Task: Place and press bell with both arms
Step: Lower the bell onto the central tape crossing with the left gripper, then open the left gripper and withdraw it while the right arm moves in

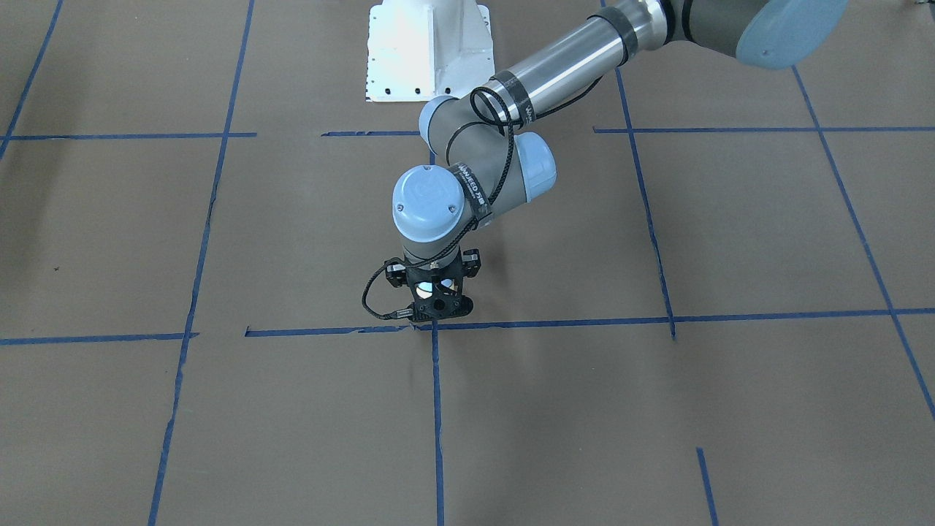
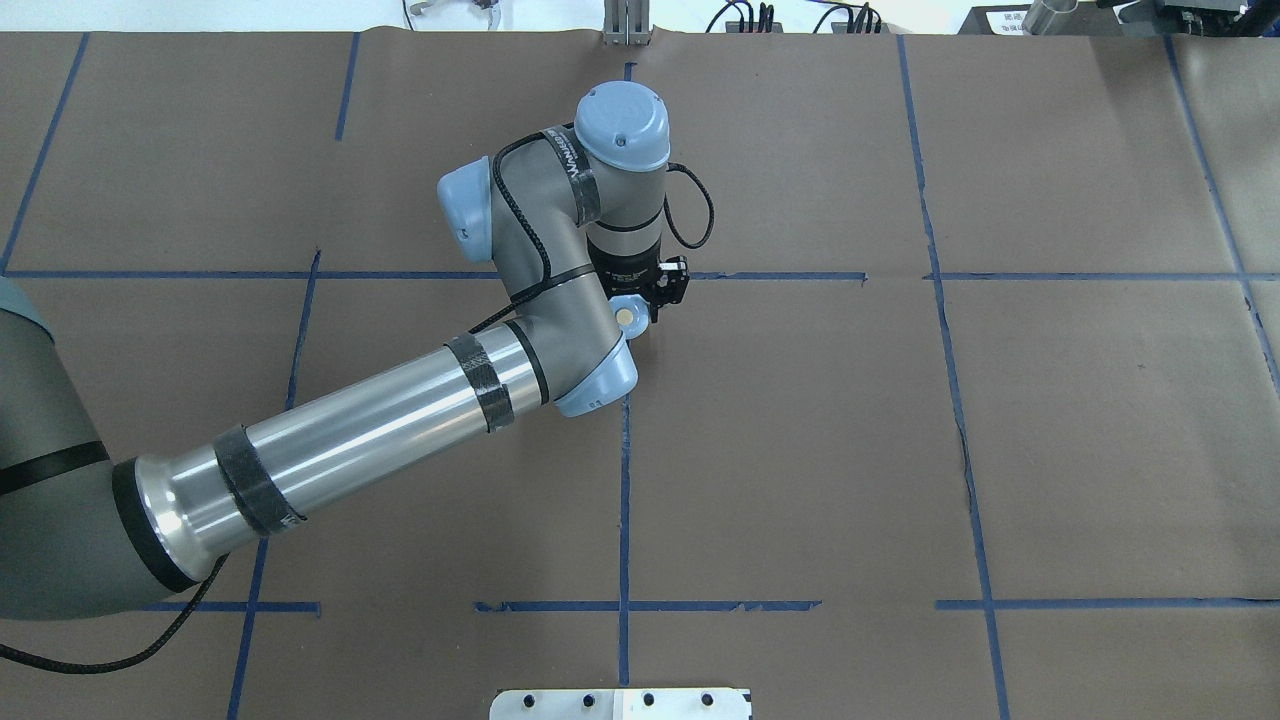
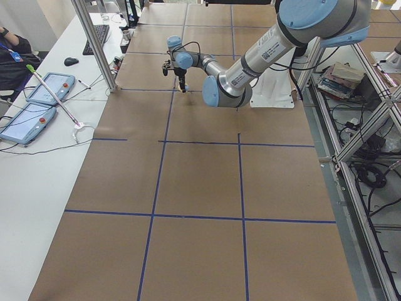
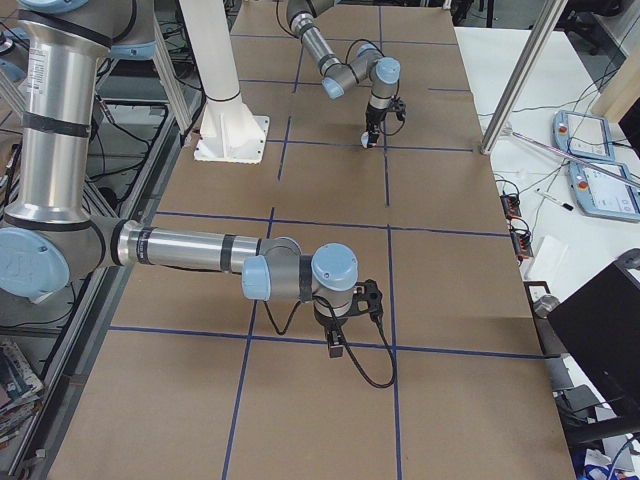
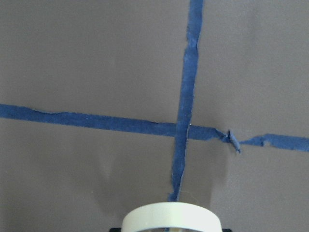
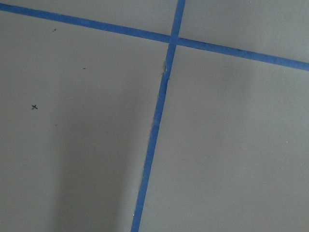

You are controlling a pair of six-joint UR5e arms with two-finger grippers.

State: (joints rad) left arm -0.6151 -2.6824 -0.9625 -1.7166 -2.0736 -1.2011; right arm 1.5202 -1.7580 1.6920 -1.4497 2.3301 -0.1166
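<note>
My left arm point(image 2: 380, 425) reaches to the middle of the table. Its gripper point(image 2: 652, 300) points down over a blue tape crossing point(image 1: 435, 326) and is shut on the bell point(image 2: 627, 314), a light-blue dome with a cream button. In the front-facing view the gripper point(image 1: 438, 313) hangs just above the paper, and the bell point(image 1: 426, 286) shows through its black frame. The bell's cream base ring point(image 5: 169, 218) fills the left wrist view's bottom edge. My right gripper point(image 4: 335, 342) shows only in the exterior right view, low over the table; I cannot tell whether it is open or shut.
Brown paper with a blue tape grid point(image 2: 625, 500) covers the table. The white bolted pedestal point(image 1: 427, 51) stands at the robot's side. A metal post point(image 3: 94, 44), tablets point(image 3: 31, 116) and an operator's arm point(image 3: 9, 44) are beyond the far edge.
</note>
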